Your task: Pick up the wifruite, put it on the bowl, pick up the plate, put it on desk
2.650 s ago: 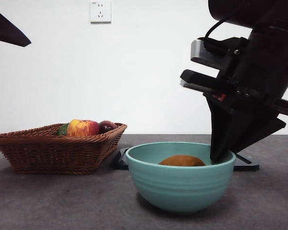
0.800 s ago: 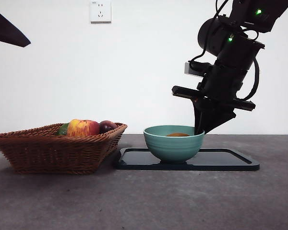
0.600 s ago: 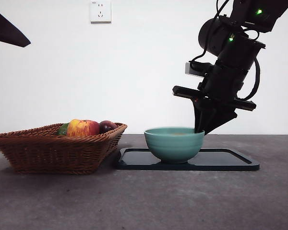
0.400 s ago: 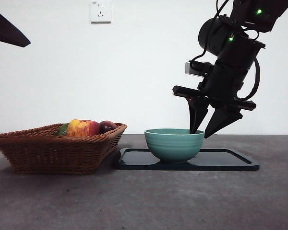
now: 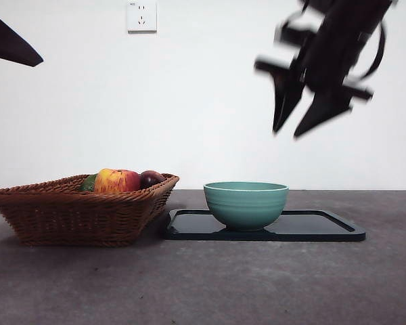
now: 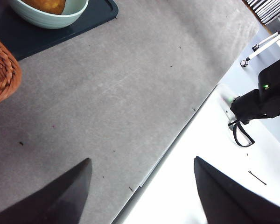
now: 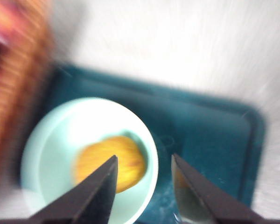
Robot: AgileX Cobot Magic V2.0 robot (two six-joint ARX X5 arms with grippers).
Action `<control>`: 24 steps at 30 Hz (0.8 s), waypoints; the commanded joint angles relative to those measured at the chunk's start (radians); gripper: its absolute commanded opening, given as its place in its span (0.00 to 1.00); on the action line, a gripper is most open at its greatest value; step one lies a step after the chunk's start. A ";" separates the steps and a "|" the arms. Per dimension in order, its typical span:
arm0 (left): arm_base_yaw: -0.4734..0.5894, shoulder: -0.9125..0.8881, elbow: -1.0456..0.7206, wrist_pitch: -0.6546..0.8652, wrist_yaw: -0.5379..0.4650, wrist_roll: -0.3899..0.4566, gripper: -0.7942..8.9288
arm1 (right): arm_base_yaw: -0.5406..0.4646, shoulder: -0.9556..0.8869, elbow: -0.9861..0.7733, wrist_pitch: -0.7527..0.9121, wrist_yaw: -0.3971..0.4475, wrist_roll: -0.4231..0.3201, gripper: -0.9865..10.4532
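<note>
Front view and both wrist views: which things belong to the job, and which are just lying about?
Job:
- wifruite, lying in the bowl
- bowl, standing on the tray
- black tray
- desk
- right gripper, fingers apart, high above the bowl

Lying about:
- wicker basket
- apple
- plum
- wall socket

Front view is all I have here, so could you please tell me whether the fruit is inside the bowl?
Observer: Yes, the right wrist view shows the brown fruit lying in the bowl.
Operator: Which arm is raised above it?
Observer: The right gripper; its jaws are open and hold nothing.
Operator: And the other arm?
Observer: The left gripper is open near the desk edge, away from the tray.
</note>
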 commanded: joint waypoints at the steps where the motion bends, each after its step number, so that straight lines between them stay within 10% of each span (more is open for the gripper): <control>1: -0.004 0.006 0.005 0.008 0.003 0.012 0.44 | 0.006 -0.064 0.021 -0.059 -0.018 -0.019 0.25; 24: -0.004 0.006 0.005 0.008 0.002 0.016 0.44 | 0.006 -0.658 -0.132 -0.413 -0.186 -0.116 0.25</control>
